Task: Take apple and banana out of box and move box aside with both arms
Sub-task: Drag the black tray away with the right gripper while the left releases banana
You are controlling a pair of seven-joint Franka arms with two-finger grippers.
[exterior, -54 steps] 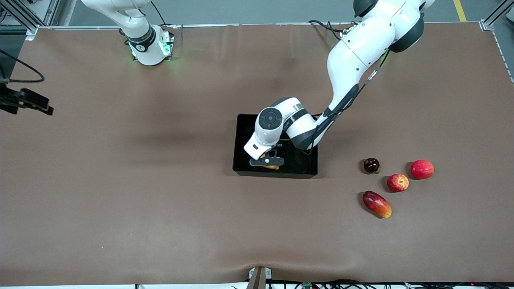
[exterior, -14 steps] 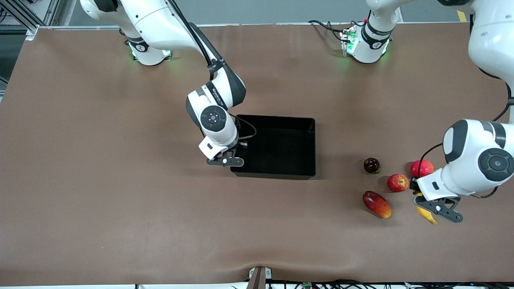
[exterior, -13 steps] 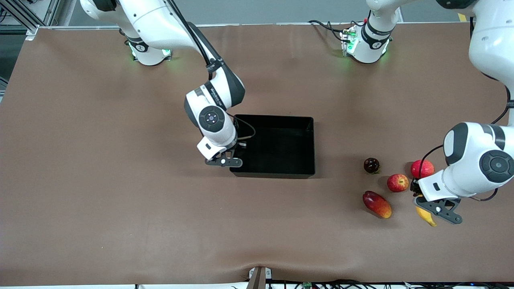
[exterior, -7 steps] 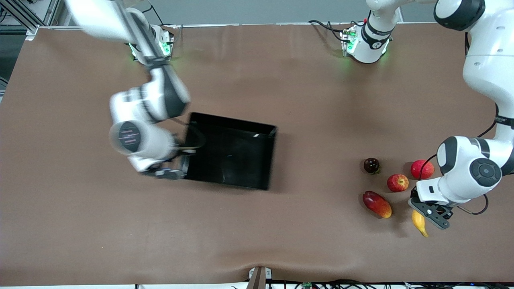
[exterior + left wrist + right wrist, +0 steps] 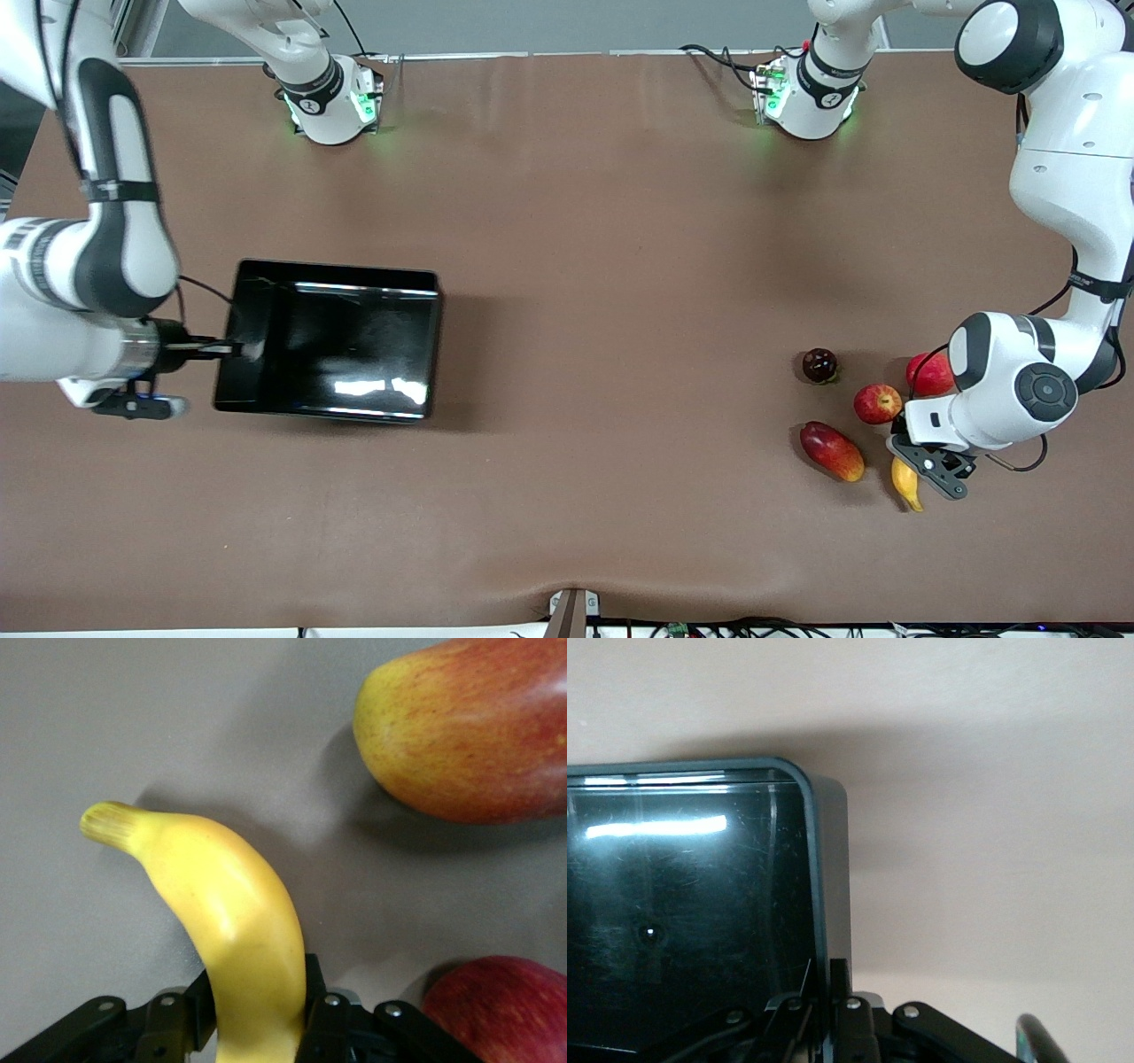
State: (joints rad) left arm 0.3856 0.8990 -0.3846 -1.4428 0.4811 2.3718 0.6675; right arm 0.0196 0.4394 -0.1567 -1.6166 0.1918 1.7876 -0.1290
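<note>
My left gripper [image 5: 920,458] is shut on the yellow banana [image 5: 905,485], holding it low over the table beside the mango-like fruit [image 5: 831,450]. The left wrist view shows the banana [image 5: 226,921] between the fingers [image 5: 317,1005]. The small streaked red apple [image 5: 877,403] lies on the table just by this gripper, and it also shows in the left wrist view [image 5: 505,1010]. My right gripper [image 5: 229,349] is shut on an end wall of the black box [image 5: 337,413] at the right arm's end of the table. The right wrist view shows that wall [image 5: 826,868] between the jaws.
A plain red round fruit [image 5: 930,376] sits partly hidden by the left arm's wrist. A dark round fruit [image 5: 819,364] lies toward the table's middle from the apple. The mango-like fruit also shows in the left wrist view [image 5: 469,726]. The brown table [image 5: 620,266] stretches between box and fruits.
The right gripper has moved the box from the table's middle to the right arm's end. The left gripper has carried the banana closer to the mango-like fruit.
</note>
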